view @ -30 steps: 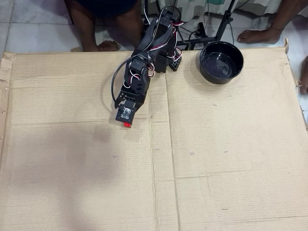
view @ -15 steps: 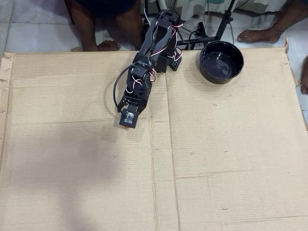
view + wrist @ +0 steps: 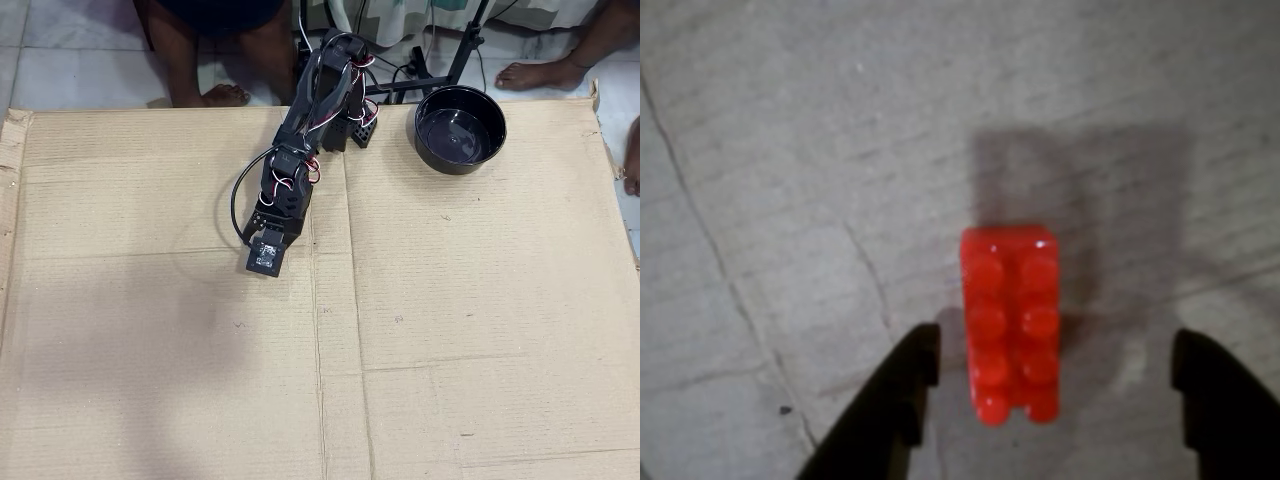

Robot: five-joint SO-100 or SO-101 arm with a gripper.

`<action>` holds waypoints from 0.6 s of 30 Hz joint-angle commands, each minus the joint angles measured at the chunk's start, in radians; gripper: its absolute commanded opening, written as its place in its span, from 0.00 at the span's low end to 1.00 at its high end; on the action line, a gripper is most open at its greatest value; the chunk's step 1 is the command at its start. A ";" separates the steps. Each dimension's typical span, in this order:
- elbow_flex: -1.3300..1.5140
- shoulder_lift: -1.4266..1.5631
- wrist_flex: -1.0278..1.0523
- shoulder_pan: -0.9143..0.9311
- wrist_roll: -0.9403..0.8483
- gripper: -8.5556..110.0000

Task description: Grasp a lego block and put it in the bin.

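The arm has moved a little further from its base since a moment ago, and its head now hides the red brick that peeked out below it in the overhead view. In the wrist view the brick (image 3: 1009,322) lies flat on the cardboard (image 3: 790,150), studs up, its long side running away from the camera, between the two dark fingers of the claw (image 3: 1055,385), which are spread wide and touch nothing. From above, the claw (image 3: 264,258) hangs over the sheet, well apart from the black bowl (image 3: 460,128) near the far edge.
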 commanded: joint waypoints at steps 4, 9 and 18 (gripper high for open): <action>0.028 0.003 -0.014 -0.002 0.006 0.25; 0.034 0.003 -0.014 0.002 0.006 0.15; 0.026 0.003 -0.015 0.003 0.006 0.07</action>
